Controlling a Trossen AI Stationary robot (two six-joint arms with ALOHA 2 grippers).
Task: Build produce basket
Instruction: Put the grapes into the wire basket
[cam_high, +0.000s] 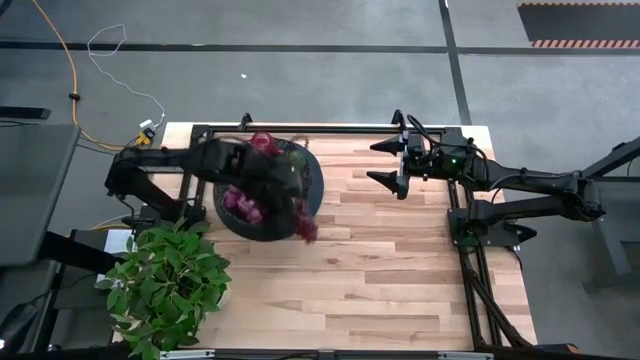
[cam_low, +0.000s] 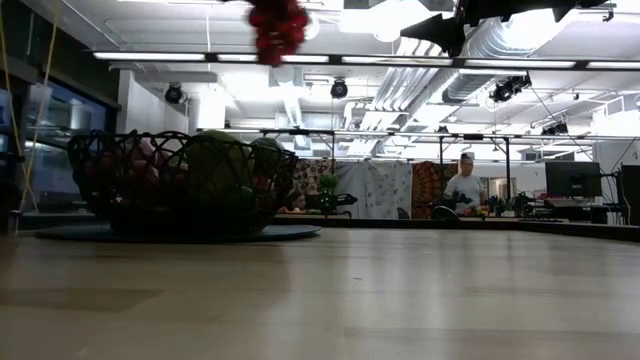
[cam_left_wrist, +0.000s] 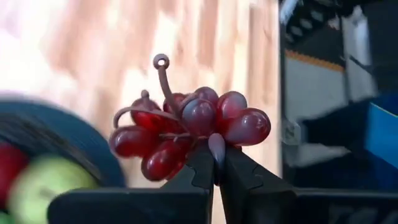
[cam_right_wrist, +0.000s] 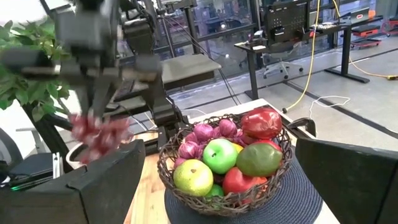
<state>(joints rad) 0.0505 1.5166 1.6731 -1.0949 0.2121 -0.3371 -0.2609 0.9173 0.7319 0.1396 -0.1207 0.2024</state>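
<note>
Left gripper (cam_left_wrist: 217, 163) clamped tight on dark red grape bunch (cam_left_wrist: 189, 130), pinching one grape at bunch's underside; bunch held in air beside basket. Right gripper (cam_high: 388, 162) spread wide, holding nothing, raised well apart. Black wire basket (cam_right_wrist: 186, 180) at table's left, on dark round mat (cam_right_wrist: 298, 198), heaped with green apples, purple onions, red fruit.

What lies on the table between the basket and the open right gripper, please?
Nothing: in the high view only bare wooden table lies between the basket and the right gripper.
</note>
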